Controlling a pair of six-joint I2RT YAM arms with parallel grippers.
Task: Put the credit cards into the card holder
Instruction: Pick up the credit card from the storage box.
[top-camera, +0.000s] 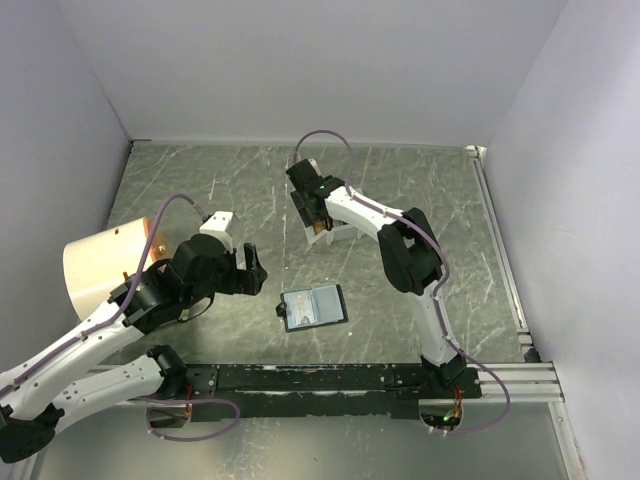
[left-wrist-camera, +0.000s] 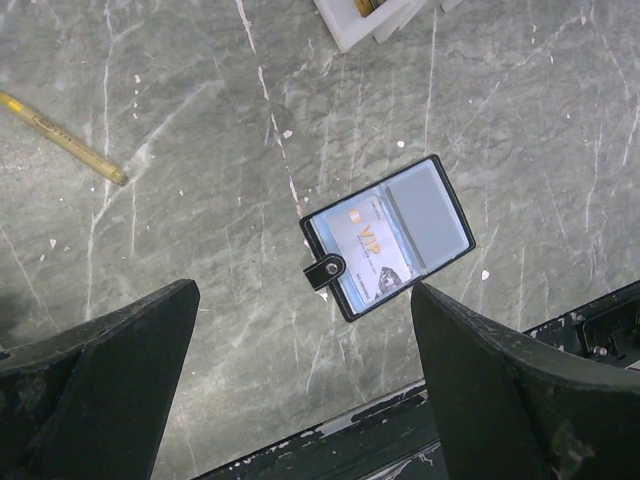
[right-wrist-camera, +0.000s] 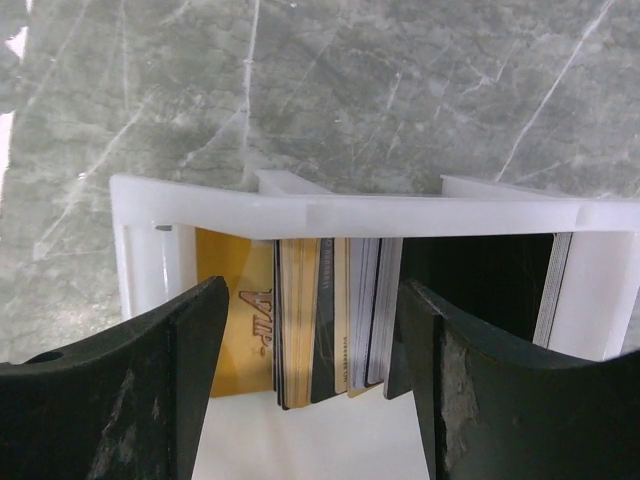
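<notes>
A: The table (top-camera: 230, 175), what colour?
B: Grey-green, marbled with pale veins; the card holder (left-wrist-camera: 390, 238) is black-rimmed, pale blue-grey inside, gold lettering on one half; the walls (top-camera: 300, 70) are plain pale lilac.
A: And the far box (right-wrist-camera: 350, 212)?
B: White; the credit cards (right-wrist-camera: 310, 320) in it run gold, black and silver-white.

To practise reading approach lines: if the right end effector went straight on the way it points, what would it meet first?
The right end effector would probably first meet the upright gold and dark cards standing in the white rectangular plastic box, framed between its spread fingers; depth is unclear.
</notes>
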